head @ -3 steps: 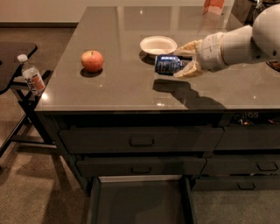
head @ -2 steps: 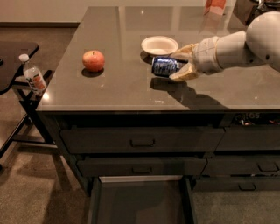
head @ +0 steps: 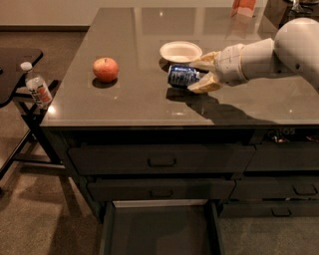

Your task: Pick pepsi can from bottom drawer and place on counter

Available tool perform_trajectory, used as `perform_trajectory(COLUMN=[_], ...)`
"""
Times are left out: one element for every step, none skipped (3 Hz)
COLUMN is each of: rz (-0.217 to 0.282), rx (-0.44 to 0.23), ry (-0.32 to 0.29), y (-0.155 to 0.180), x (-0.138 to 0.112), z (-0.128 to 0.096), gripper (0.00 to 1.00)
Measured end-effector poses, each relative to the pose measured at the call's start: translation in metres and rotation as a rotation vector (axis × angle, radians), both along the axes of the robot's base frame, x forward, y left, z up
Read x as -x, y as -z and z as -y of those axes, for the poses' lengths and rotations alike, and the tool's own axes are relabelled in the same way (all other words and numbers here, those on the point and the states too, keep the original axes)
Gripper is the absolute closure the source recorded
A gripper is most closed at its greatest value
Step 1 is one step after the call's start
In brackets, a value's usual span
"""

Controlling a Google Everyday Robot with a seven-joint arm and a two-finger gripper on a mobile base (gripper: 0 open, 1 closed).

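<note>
The pepsi can (head: 182, 76), dark blue with light markings, lies sideways between the fingers of my gripper (head: 198, 73), just above or on the counter (head: 149, 107), right below a white bowl. The gripper is starting to open around the can's right end; its cream fingers (head: 205, 85) reach in from the right on a white arm. I cannot tell whether the can touches the counter. The bottom drawer (head: 159, 231) stands pulled open at the bottom of the view, its dark floor bare.
A red apple (head: 105, 69) sits on the counter to the left. A white bowl (head: 180, 51) sits just behind the can. An orange object (head: 243, 7) stands at the back. A clear bottle (head: 37, 87) rests on a black side table (head: 17, 64) at left. Closed drawer fronts (head: 162, 161) face me.
The gripper with the can has moved a little to the left and slightly lower over the counter. The apple, bowl and drawer have not moved.
</note>
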State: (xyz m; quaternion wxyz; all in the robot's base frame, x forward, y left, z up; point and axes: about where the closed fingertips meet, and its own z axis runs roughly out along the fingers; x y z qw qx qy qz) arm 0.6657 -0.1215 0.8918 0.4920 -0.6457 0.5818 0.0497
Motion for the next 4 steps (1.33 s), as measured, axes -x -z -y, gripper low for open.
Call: perform_trajectory(rz=[0.0,0.0,0.0,0.0], rx=[0.0,0.0,0.0,0.0], ry=[0.0,0.0,0.0,0.0], y=[0.0,0.0,0.0001,0.0001], x=[0.0,0.0,0.0,0.0], z=[-0.0001,-0.0001,-0.0001,-0.0001], gripper=[0.58,0.36,0.12,0.0])
